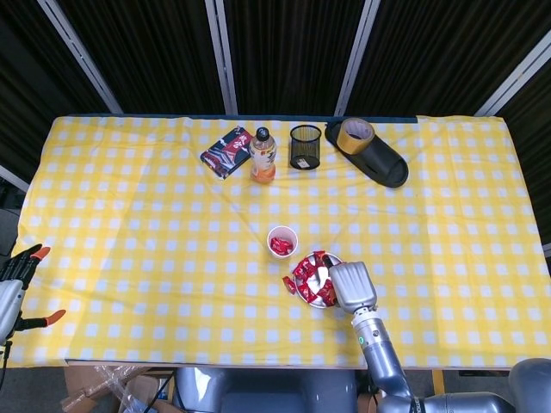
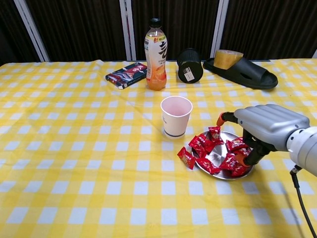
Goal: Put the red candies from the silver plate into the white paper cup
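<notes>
The white paper cup (image 2: 176,116) stands upright just left of and behind the silver plate (image 2: 218,153). In the head view the cup (image 1: 281,242) shows red candies inside. More red candies (image 2: 203,145) are heaped on the plate (image 1: 319,279), and one candy (image 2: 185,157) lies on the cloth by its left rim. My right hand (image 2: 265,129) hangs over the plate's right edge, its thumb reaching down onto the candies there and its fingers sticking out to the left. I see nothing held in it. My left hand (image 1: 19,284) is at the table's far left edge, fingers apart and empty.
Along the back stand an orange drink bottle (image 2: 155,49), a dark snack packet (image 2: 127,74), a black mesh pen holder (image 2: 189,64) and a black slipper (image 2: 242,72) with a tape roll (image 2: 228,58) on it. A yellow checked cloth covers the table.
</notes>
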You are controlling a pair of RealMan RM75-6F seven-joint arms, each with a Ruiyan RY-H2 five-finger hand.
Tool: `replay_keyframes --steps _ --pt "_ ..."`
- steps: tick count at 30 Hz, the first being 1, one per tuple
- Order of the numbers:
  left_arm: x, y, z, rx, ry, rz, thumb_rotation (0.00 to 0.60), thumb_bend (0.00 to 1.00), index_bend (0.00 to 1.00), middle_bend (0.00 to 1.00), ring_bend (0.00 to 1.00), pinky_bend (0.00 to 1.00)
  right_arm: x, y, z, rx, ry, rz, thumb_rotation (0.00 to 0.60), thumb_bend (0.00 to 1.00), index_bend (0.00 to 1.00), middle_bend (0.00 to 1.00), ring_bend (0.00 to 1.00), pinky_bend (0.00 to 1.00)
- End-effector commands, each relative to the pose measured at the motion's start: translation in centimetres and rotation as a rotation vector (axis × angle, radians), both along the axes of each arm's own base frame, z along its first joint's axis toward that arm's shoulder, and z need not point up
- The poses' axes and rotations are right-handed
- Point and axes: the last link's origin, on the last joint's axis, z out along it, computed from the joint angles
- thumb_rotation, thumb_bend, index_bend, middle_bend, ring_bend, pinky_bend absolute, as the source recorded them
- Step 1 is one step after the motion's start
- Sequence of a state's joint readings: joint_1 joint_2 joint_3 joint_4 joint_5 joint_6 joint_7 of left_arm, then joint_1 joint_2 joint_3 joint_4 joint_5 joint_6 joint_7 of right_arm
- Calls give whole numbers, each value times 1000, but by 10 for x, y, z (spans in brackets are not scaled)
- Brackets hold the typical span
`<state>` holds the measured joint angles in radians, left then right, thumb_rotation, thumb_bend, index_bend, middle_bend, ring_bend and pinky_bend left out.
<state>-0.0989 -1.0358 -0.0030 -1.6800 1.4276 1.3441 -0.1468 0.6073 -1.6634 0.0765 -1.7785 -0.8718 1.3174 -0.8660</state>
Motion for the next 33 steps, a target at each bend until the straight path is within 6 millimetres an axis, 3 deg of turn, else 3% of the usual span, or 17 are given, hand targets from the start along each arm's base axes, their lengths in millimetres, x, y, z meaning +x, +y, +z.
replay_keyframes --steps 1,15,25,33 --pt "0 0 0 0 0 1 600 16 0 0 0 0 -1 -2 -2 3 5 -8 600 385 198 973 1000 953" --pt "-1 1 0 -4 -4 6 600 17 0 0 0 0 -17 -12 -5 23 60 -75 600 386 219 973 1000 954" --pt "-1 1 1 2 -6 7 600 17 0 0 0 0 -19 -11 -6 21 65 -75 600 386 353 973 1000 953" --pt "0 0 1 2 -7 4 600 16 0 0 0 0 -21 -11 -6 14 54 -79 600 386 364 973 1000 953"
